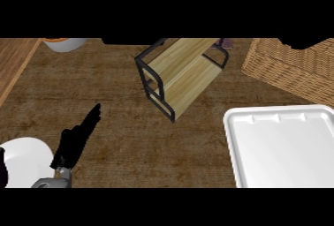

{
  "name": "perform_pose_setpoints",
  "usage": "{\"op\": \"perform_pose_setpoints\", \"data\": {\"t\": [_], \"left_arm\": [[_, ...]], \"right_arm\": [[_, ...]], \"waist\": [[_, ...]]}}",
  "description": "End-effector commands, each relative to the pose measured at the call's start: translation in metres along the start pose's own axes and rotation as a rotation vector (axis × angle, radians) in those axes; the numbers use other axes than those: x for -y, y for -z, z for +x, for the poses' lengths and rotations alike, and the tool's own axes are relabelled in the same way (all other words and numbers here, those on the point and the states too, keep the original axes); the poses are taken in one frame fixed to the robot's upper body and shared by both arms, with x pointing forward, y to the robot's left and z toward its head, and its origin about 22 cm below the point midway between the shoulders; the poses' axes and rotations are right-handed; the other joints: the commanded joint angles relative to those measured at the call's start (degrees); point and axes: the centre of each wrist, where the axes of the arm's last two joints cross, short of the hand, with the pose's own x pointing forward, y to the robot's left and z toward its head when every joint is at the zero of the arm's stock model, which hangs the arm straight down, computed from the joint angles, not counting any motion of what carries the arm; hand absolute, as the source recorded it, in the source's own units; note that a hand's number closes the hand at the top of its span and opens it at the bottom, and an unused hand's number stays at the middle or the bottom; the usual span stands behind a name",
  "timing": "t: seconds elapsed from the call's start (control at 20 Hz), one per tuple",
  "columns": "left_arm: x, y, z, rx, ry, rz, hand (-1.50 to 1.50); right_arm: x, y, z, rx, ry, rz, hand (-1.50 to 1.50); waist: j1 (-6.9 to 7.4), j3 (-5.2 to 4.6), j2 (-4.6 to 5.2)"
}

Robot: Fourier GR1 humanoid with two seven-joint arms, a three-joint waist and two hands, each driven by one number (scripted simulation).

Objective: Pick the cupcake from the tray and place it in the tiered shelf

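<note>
Brown, wood-grained counter (117, 88) fills my head view, with a lighter wooden strip along its left edge. At the counter's near right corner I have the white tray (287, 150); its rim and bare floor are all I can see, and nothing sits in the part that shows. Its right side runs out of view, so I cannot speak for the rest of it.

Toward the far edge, about the middle, stands the tiered shelf (183, 70), a black metal frame with light wooden boards, turned at an angle to the counter's edges. I see nothing resting on the boards that face me. Just right of it, in the far right corner, is a wicker basket (294, 68); I cannot see inside it. At the far left corner a white bowl (65, 43) with something orange in it is cut by the view's edge.

My left hand (75, 141) comes up from the near left corner, its fingers straight and together, pointing toward the shelf and well apart from it, holding nothing. My right hand shows only a bit, black, at the top right edge over the basket.

I cannot find the cupcake anywhere: not on the visible tray, not on the shelf, not by the fingers.
</note>
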Motion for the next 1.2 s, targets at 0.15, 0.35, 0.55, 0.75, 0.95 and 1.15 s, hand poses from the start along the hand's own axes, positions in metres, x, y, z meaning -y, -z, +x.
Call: {"op": "perform_pose_setpoints", "data": {"t": [0.15, 0.35, 0.55, 0.75, 0.95, 1.15], "left_arm": [[0.0, 0.005, 0.007, -0.009, -0.004, -0.01, 0.0], [0.025, 0.004, 0.015, 0.025, -0.003, -0.034, 0.0], [-0.001, 0.003, 0.004, 0.021, 0.006, -0.023, 0.0], [0.02, 0.011, 0.01, 0.042, 0.012, -0.046, 0.0], [0.003, 0.011, 0.022, 0.047, 0.008, -0.059, 0.0], [0.008, -0.003, 0.0, 0.031, 0.005, -0.057, 0.0]], "right_arm": [[-0.016, 0.063, 0.039, -0.048, 0.004, -0.049, 1.5], [-0.026, 0.08, 0.042, -0.018, -0.027, -0.019, 1.5], [-0.051, 0.091, 0.047, 0.023, -0.059, 0.025, 1.5], [-0.085, 0.102, 0.06, 0.027, -0.091, 0.08, 1.5], [-0.103, 0.108, 0.067, 0.001, -0.09, 0.131, 1.5], [-0.126, 0.113, 0.082, 0.013, -0.087, 0.205, 1.5]], "waist": [[1.22, 0.01, 0.48], [1.53, 0.03, 0.62], [1.36, 0.01, 0.65], [1.75, 0.01, 0.85], [3.0, 0.02, 1.22], [2.8, 0.0, 1.0]]}}
